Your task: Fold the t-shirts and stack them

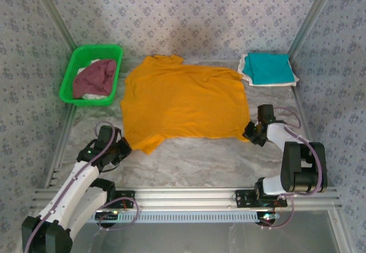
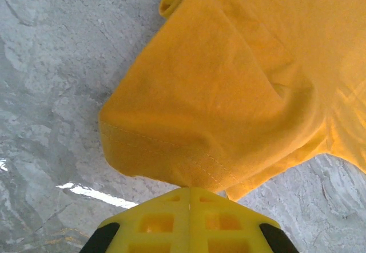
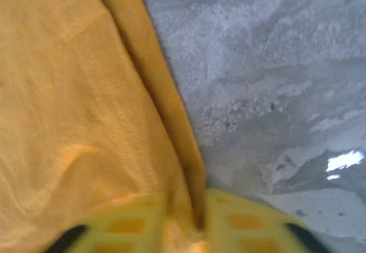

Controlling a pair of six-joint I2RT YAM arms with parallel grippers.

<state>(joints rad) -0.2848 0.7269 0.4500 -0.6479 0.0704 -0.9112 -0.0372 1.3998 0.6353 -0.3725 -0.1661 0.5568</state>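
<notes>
A large orange-yellow t-shirt (image 1: 183, 101) lies spread flat in the middle of the marble table. My left gripper (image 1: 127, 146) sits at its near left corner, jaws shut with the stitched hem (image 2: 189, 161) pinched at their tip (image 2: 191, 189). My right gripper (image 1: 250, 131) is at the near right corner, closing on the shirt's folded side edge (image 3: 171, 127), which runs down between the yellow fingers (image 3: 197, 218). A folded teal t-shirt (image 1: 269, 68) lies on a white one (image 1: 247, 76) at the back right. A maroon t-shirt (image 1: 94, 76) is crumpled in the basket.
A green plastic basket (image 1: 71, 75) stands at the back left, with some white cloth under the maroon shirt. Metal rails (image 1: 189, 196) run along the table's near edge and sides. Patterned walls close in the back and both sides.
</notes>
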